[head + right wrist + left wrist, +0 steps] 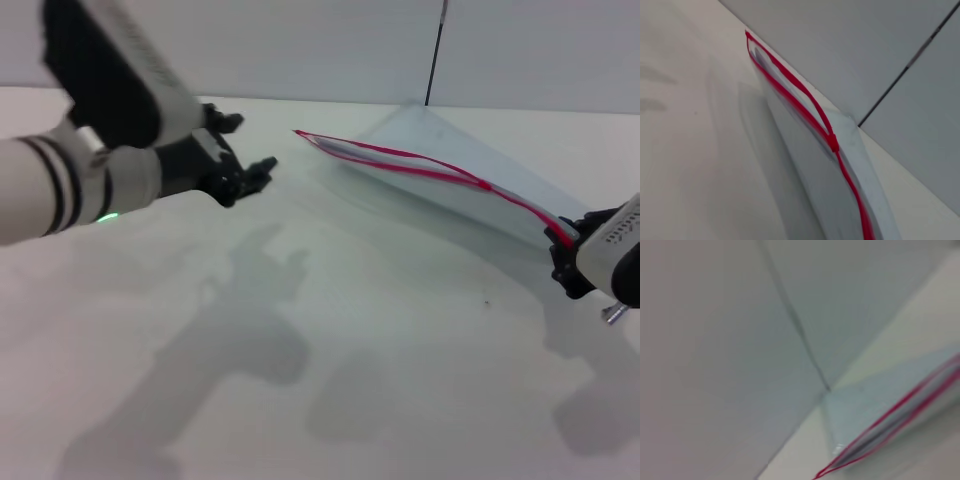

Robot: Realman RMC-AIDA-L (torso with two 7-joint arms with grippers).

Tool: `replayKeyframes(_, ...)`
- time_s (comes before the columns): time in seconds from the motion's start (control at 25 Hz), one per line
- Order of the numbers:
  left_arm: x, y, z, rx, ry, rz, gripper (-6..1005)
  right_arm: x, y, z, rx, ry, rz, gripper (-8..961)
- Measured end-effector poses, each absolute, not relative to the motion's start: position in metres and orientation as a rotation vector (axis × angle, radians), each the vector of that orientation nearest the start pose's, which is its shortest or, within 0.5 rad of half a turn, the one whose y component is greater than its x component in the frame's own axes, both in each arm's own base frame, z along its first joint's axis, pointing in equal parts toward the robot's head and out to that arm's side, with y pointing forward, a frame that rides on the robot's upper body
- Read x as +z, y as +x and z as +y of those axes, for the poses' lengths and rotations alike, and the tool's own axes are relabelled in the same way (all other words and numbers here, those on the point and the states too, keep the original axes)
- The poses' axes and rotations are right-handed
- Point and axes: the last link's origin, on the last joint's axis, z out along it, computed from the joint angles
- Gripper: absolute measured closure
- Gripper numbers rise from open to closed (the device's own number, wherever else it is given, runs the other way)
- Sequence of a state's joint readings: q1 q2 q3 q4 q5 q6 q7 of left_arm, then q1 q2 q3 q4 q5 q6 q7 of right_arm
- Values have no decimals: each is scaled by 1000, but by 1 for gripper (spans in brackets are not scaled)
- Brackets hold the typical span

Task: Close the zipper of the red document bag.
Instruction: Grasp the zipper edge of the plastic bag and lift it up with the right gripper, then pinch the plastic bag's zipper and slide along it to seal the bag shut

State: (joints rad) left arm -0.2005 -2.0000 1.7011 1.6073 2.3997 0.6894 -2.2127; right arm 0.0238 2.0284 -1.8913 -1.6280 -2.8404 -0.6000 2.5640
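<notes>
Right tool (566, 243) clamped on the bag (440, 165) corner, lifted off the surface (330, 350); left tool (240, 165) spread wide, near the gaping zipper (420, 165) end. Slider (832, 142) midway; risk: slack bag buckling, jamming.

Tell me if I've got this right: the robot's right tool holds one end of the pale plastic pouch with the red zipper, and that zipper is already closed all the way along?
Not quite. The right tool is at one end of the translucent pale blue-grey plastic pouch, but the thin red zipper is only partly closed: in the right wrist view the two red strips gape apart from the slider to the far end.
</notes>
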Motion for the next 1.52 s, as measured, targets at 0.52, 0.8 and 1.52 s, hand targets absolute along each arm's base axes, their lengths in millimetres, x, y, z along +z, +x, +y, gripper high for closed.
replayKeyframes(0.52, -17, -122, 349, 351, -2330, 367, 434, -23, 209, 313, -158, -2238, 274, 901)
replayKeyframes(0.8, -30, -88, 337, 347, -2303, 626, 436, -27, 209, 316, -160, -2254, 275, 904)
replayKeyframes(1.52, -52, -78, 326, 274, -2303, 776, 443, -28, 204, 315, -97, -2306, 246, 905)
